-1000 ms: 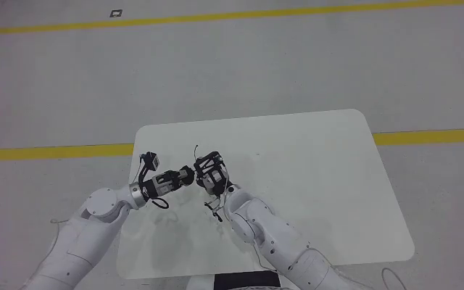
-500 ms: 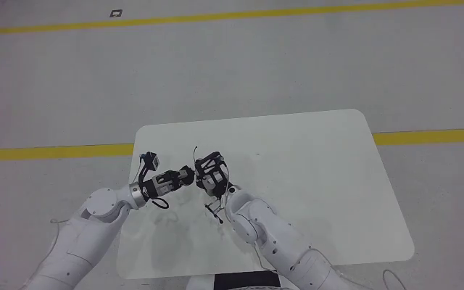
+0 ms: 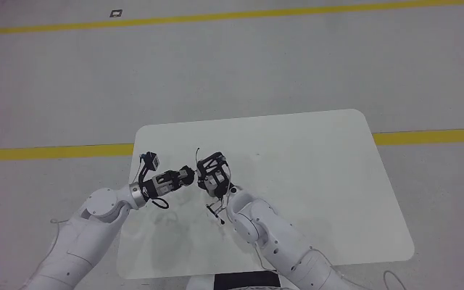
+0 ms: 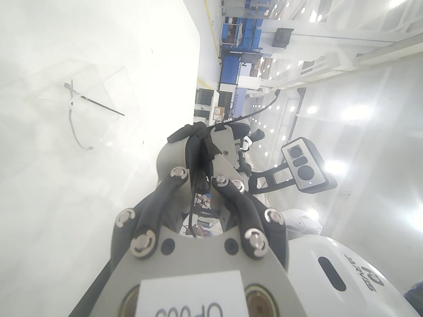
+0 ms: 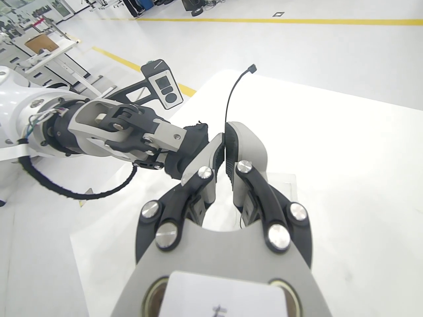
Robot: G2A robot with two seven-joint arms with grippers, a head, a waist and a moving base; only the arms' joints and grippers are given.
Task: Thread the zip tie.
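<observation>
On your left, the left gripper is held above the white table, with its cloth-covered tips close beside the other tool. Its fingers are clenched. In its wrist view a thin black strip runs between them toward the palm, so I judge that it pinches the tail part of the zip tie.

The zip tie is in the air between the two tools. The strap rises out of the pinch and bends over, and its small square head is free at the top, touching nothing. I think it is held upright like this so that the head is open to reach and the strap cannot sag onto the table.

To the right, the right gripper is closed flat on the strap. The two grips are so near each other, I believe, to keep the short piece between them stiff for guiding. Bend the tail to the head with care, because a thin strap can twist or slip.

On the table near the right arm, a spare black tie and a pale tie lie on a clear sheet.
</observation>
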